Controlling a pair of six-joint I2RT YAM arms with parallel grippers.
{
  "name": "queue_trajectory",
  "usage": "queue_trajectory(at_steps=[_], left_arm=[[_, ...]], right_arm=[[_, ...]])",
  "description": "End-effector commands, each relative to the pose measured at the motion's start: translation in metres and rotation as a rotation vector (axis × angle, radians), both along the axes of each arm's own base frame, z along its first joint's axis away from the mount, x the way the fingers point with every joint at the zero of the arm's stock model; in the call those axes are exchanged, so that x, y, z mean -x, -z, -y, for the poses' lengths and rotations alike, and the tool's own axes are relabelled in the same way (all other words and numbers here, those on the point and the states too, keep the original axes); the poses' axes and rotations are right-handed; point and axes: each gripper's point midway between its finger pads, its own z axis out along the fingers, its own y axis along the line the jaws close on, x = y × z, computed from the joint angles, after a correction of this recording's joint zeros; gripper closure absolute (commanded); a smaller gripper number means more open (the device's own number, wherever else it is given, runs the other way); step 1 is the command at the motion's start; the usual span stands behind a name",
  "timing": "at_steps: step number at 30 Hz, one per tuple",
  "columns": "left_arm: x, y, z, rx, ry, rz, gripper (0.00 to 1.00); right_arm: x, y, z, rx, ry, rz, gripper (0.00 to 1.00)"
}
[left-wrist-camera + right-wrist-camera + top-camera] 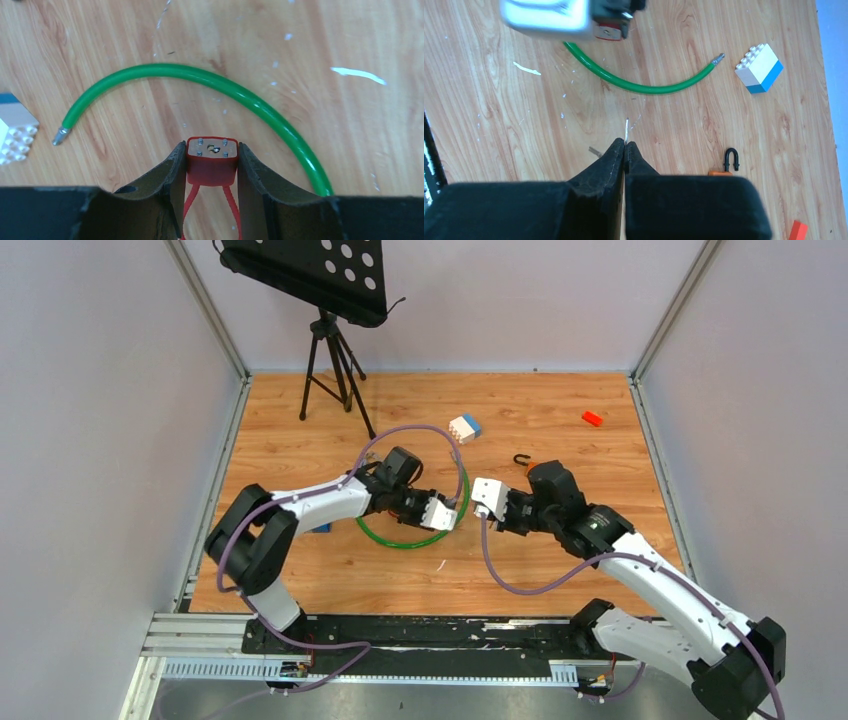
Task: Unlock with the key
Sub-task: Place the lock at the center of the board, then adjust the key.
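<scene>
My left gripper is shut on a red padlock, whose brass keyhole face points away from the wrist. Red loops hang down from the lock between the fingers. A green cable curves across the wood beneath it. My right gripper is shut on the key; only its thin metal blade pokes out past the fingertips. In the top view the left gripper and the right gripper face each other a short gap apart, mid-table. From the right wrist, the red padlock shows ahead, under the left gripper's white body.
A white and blue brick block lies behind the grippers, a small red brick at the far right. An orange padlock with a black shackle sits beside the right arm. A tripod stand is at the back left. Grey walls enclose the table.
</scene>
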Motion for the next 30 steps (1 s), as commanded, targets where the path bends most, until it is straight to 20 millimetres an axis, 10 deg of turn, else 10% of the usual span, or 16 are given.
queue_trajectory(at_steps=[1, 7, 12, 20, 30], left_arm=[[-0.027, 0.008, 0.008, -0.023, -0.157, -0.075, 0.88], [-0.048, -0.003, 0.016, 0.063, -0.287, -0.116, 0.56], [-0.051, -0.054, 0.018, 0.214, -0.276, -0.035, 0.17], [0.015, -0.14, 0.037, 0.425, -0.009, -0.166, 0.24], [0.035, -0.16, 0.071, 0.436, -0.045, -0.299, 0.46]], right_arm=[[0.012, -0.008, 0.001, -0.066, -0.04, -0.028, 1.0], [0.013, -0.013, 0.004, -0.098, -0.054, -0.047, 1.0], [0.012, -0.018, 0.0, -0.13, -0.067, -0.084, 1.0], [0.005, -0.039, -0.012, -0.201, -0.07, -0.137, 1.0], [-0.002, -0.056, -0.021, -0.279, -0.067, -0.21, 1.0]])
